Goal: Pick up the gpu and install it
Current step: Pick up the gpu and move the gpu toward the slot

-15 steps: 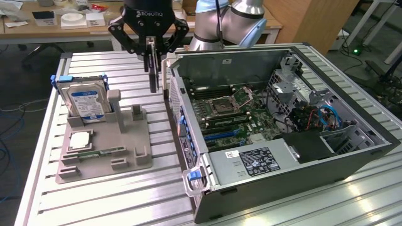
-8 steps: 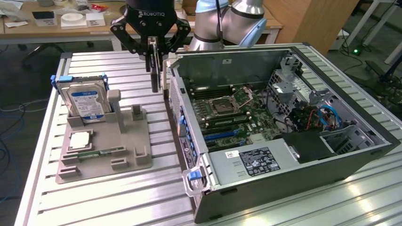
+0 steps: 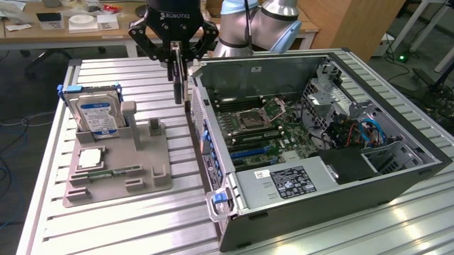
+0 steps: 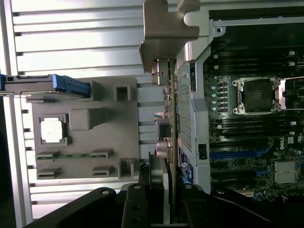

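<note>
The counter (image 3: 142, 223) lies below the hand (image 3: 176, 56); the open computer case (image 3: 333, 212) stands just beside it, its motherboard (image 3: 269, 133) lower and farther in; the gpu (image 3: 177, 79) hangs edge-down from the hand, off the counter, close to the case's outer wall; the hand is clamped on the card's top edge; this looks like the carry step; seating it likely calls for clearing that wall and lining up with a slot.

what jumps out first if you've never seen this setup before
The black claw at the top middle of the exterior view grips the gpu, which hangs edge-down close beside the outer wall of the open computer case. That case takes up the exterior view's right, its motherboard laid bare. On the exterior view's left, a hard drive with a blue-white label stands upright in a grey holder.
</note>
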`<state>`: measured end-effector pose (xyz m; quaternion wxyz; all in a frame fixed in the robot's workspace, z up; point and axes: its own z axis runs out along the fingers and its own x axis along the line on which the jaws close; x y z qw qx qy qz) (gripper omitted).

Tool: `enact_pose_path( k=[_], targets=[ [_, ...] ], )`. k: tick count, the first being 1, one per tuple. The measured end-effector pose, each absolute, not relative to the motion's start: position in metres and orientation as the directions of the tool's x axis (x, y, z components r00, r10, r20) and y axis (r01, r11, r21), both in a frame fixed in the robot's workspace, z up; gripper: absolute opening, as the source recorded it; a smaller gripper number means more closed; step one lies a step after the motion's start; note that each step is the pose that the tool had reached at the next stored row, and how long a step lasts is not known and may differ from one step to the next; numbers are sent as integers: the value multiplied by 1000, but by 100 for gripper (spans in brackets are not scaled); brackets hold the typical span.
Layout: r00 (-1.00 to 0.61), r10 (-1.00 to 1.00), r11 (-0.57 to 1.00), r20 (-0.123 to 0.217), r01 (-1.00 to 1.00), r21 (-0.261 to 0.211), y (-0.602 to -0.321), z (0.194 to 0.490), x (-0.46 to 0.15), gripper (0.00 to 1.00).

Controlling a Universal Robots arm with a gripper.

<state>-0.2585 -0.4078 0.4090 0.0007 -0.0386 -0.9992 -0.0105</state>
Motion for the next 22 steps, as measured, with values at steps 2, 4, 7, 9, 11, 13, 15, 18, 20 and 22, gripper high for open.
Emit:
enact_pose_path(
  k=[2, 4, 7, 9, 11, 13, 15, 18, 20, 22],
  targets=[
    [-997, 77, 997, 2, 77, 21, -408, 409, -257, 28],
    [-997, 77, 997, 2, 77, 21, -408, 409, -255, 28],
    [-997, 77, 997, 2, 77, 21, -408, 409, -252, 28],
    [-997, 77, 997, 2, 77, 21, -408, 409, -250, 28],
    [-997, 77, 997, 2, 77, 21, -408, 409, -248, 28],
    [-997, 77, 997, 2, 77, 21, -408, 409, -245, 28],
    [-997, 77, 997, 2, 77, 21, -408, 409, -243, 28],
    [-997, 77, 997, 2, 77, 21, -408, 409, -239, 28],
    [-997, 77, 997, 2, 77, 21, -408, 409, -237, 28],
    [-997, 77, 997, 2, 77, 21, -408, 409, -235, 28]
  ],
)
